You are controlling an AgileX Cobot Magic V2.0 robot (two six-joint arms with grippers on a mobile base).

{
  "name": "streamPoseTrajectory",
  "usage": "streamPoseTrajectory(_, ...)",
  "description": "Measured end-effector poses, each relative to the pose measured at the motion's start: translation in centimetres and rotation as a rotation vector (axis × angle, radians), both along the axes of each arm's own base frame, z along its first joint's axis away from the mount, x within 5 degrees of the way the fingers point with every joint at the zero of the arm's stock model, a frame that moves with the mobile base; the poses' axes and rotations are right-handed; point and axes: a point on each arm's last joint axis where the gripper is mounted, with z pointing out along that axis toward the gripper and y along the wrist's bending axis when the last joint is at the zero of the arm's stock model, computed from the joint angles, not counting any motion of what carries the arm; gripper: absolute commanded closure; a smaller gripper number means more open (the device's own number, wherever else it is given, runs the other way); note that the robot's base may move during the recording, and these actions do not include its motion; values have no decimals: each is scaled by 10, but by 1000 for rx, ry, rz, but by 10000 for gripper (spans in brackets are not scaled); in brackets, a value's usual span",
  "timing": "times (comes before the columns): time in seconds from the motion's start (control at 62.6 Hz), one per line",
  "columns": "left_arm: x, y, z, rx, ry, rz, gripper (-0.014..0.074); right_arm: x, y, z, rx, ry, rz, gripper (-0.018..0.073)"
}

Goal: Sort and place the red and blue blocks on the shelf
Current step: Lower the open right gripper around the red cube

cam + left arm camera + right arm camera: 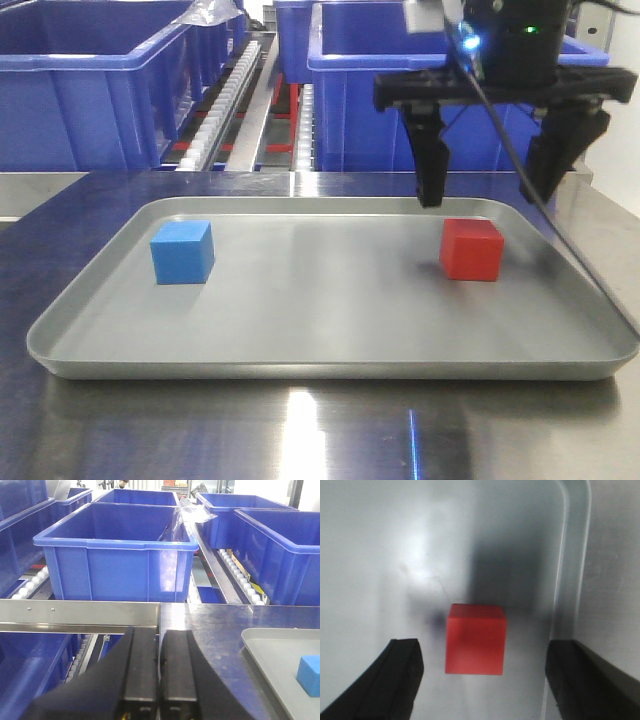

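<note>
A shiny steel table [320, 430] carries a shallow grey tray [330, 366], and behind it stands the shelf [262, 120], with white roller rails [222, 110] running between big blue bins [90, 90]. The front view takes in both cubes on the tray floor. The red block [471, 249] sits just under the right gripper [484, 198], and the blue block [182, 252] lies well off to that gripper's left, near the tray's other end. The right wrist camera looks straight down and shows what the front view cannot. There the red block is centred in the gap between the two black fingers [395, 675], with bare tray on either side of it and neither finger touching it; the tray's raised rim runs close by on the right. The right arm hangs over the tray's far right part, fingers pointing down and spread wide. The left wrist camera alone shows the left gripper [160, 635]. It is held low at the table's edge, pointing level at a steel bar [80, 614] of the shelf, its fingers pressed together on nothing. The blue block lies ahead of it to the right.
</note>
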Motion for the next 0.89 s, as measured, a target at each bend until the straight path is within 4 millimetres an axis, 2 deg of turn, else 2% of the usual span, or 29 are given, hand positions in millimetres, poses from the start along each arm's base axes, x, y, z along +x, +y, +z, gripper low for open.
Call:
streamPoseTrajectory(0.303,0,0,0,0,0,0,472,0,2,-6,10,18,-4,-57)
streamPoseTrajectory(0.719,0,0,0,0,0,0,472,-6,1,-28,36,43,-14,-57)
streamPoseTrajectory(0.894,0,0,0,0,0,0,472,-4,3,-28,50,18,-13,-57)
